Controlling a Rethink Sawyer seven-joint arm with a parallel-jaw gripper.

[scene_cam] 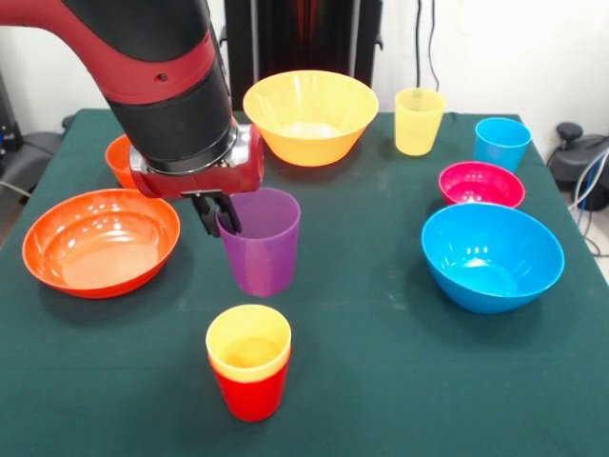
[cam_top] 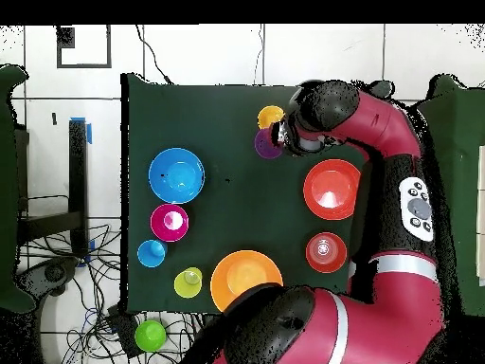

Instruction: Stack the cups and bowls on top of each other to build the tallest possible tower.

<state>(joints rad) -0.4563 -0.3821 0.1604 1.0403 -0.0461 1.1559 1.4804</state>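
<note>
My gripper (scene_cam: pixel 221 224) is shut on the left rim of the purple cup (scene_cam: pixel 262 249), with one finger inside it and one outside. The cup hangs upright at mid-table, lifted off the cloth. Just in front of it is a red cup (scene_cam: pixel 249 392) with a yellow-orange cup (scene_cam: pixel 248 345) nested in it. In the overhead view the gripper (cam_top: pixel 283 143) and the arm hide part of the purple cup (cam_top: pixel 264 145), which is beside the yellow-orange cup (cam_top: pixel 271 117). A pale yellow cup (scene_cam: pixel 419 121) and a blue cup (scene_cam: pixel 501 143) stand at the back right.
The wide orange bowl (scene_cam: pixel 100 240) lies left of the gripper, and the small orange bowl (scene_cam: pixel 118 158) is half hidden behind the arm. The large yellow-orange bowl (scene_cam: pixel 309 114) sits at the back. The magenta-pink bowl (scene_cam: pixel 481 184) and large blue bowl (scene_cam: pixel 492 255) are on the right.
</note>
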